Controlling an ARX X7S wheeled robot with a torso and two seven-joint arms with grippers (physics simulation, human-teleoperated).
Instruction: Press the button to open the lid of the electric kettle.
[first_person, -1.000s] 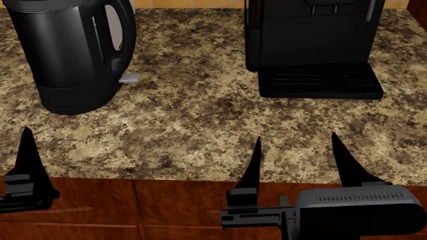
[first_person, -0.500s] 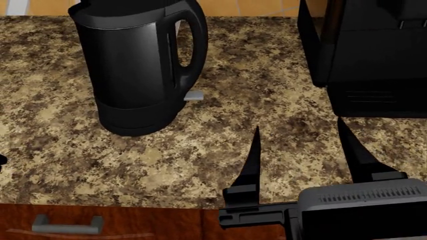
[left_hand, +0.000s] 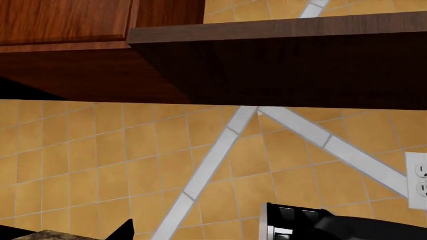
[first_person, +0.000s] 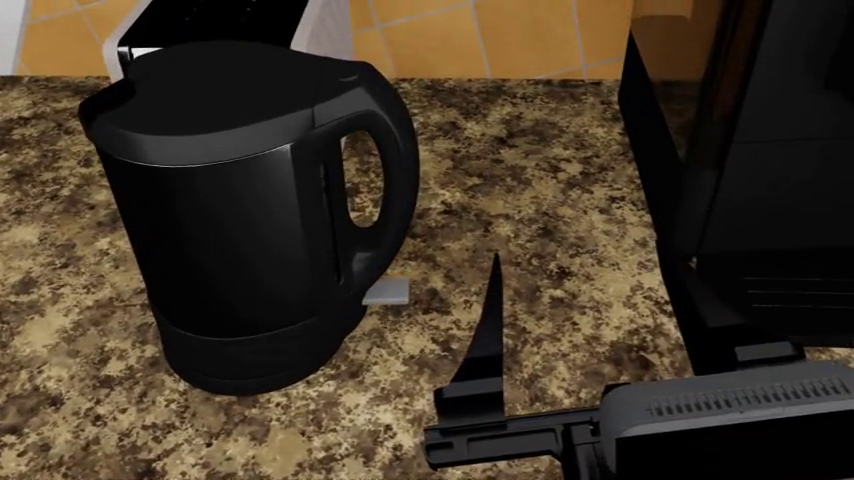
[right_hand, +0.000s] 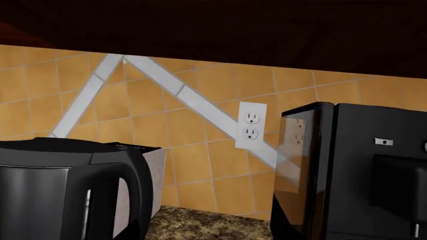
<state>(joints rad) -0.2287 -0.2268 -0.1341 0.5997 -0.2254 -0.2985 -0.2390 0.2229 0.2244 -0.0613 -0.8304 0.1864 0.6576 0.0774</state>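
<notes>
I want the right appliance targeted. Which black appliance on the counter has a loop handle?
The electric kettle, standing left of the boxy coffee machine: a rounded jug with a big loop handle.

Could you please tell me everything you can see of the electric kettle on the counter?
The electric kettle is a tall, glossy black jug standing upright on the speckled granite counter, left of the coffee machine. Its matte lid lies shut, spout end pointing left. A big loop handle faces right, with a small grey lever at its foot. Nothing grips it; the right gripper hovers nearby.
</notes>
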